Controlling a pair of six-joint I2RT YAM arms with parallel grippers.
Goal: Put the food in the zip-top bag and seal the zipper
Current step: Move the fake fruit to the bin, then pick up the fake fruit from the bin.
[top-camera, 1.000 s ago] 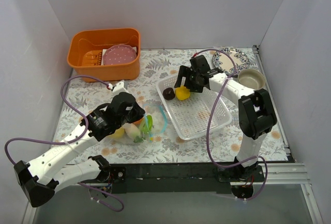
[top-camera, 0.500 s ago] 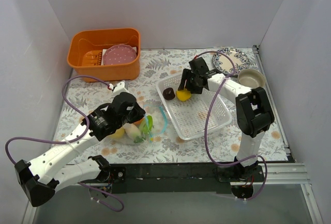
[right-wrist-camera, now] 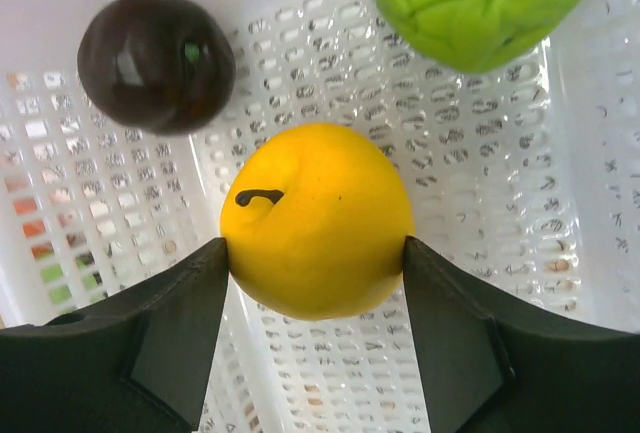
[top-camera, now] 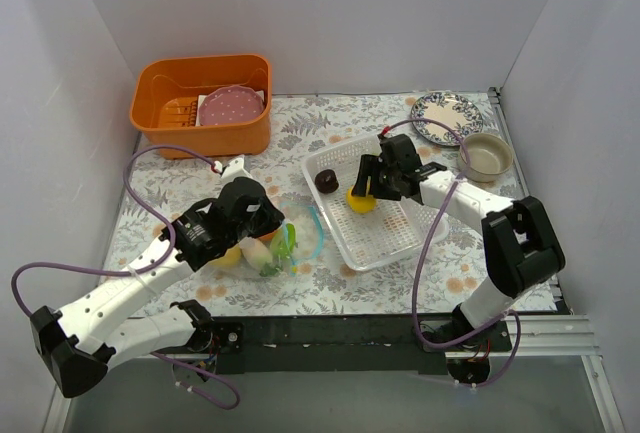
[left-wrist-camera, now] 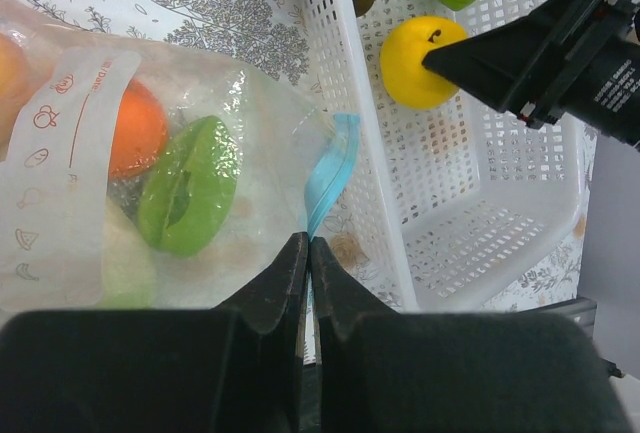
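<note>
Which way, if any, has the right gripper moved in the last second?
Yes. The right gripper, open around the yellow fruit, has shifted toward the basket's near side, away from the dark ball.

White walls [top-camera: 330, 13] box me in on three sides; my floral-printed tabletop [top-camera: 300, 128] fills the middle, a black rail [top-camera: 330, 331] along its bottom edge.

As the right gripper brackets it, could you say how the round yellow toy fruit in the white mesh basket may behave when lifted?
The round yellow toy fruit looks smooth and glossy, so it may slip between the right gripper's flat fingers. Being round, it would probably roll if dropped in the white mesh basket.
</note>
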